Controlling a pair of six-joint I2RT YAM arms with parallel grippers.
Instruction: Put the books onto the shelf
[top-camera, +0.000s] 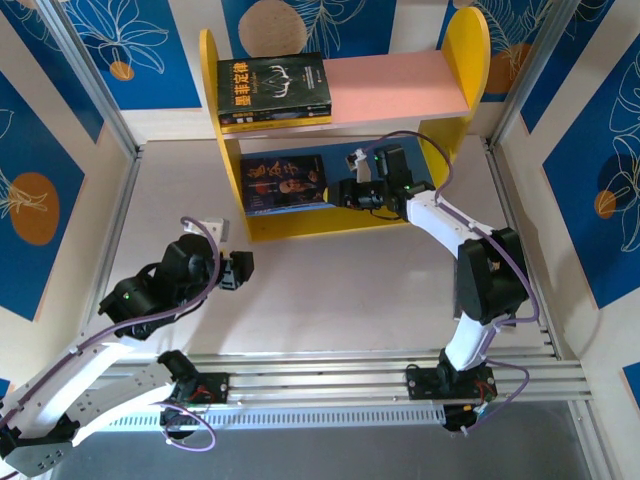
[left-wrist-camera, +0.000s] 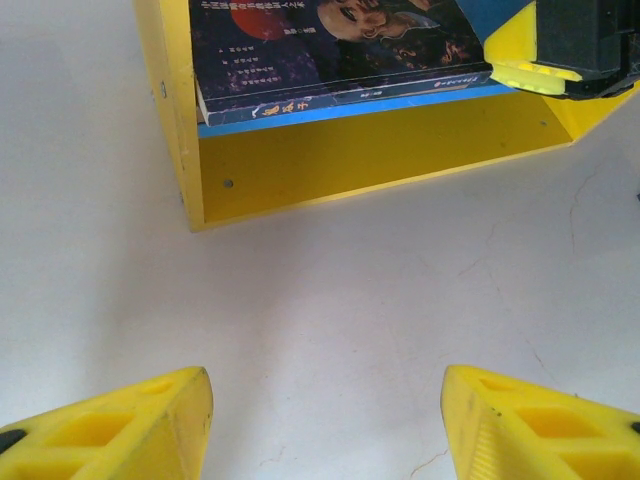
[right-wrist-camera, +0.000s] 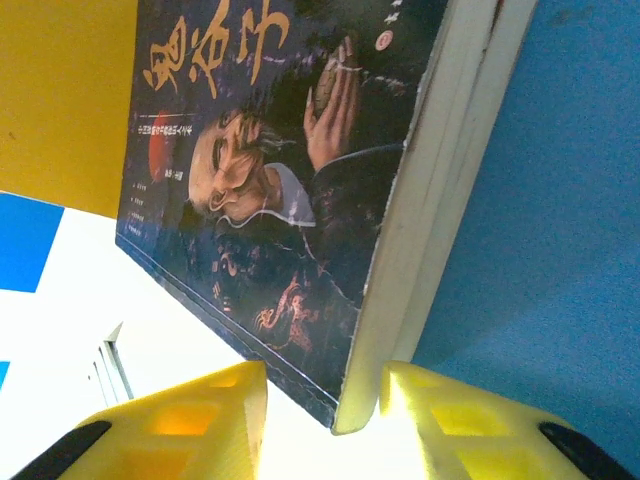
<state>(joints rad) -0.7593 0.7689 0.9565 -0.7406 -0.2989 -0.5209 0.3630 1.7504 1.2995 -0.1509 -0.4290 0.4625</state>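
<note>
Right wrist view: the book is sitting corner-first between the narrow right jaws, grip unclear; worth seating it flat on the shelf before releasing.

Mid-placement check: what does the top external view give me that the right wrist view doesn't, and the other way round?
Top external: the whole shelf, a black book lying on its pink board, and the left hand open over the table. Right wrist: the dark book close up, with its page edges and its corner between the yellow fingertips; whether they pinch it I cannot tell. Both: that dark book on the blue board, with the right hand at its right edge.
</note>
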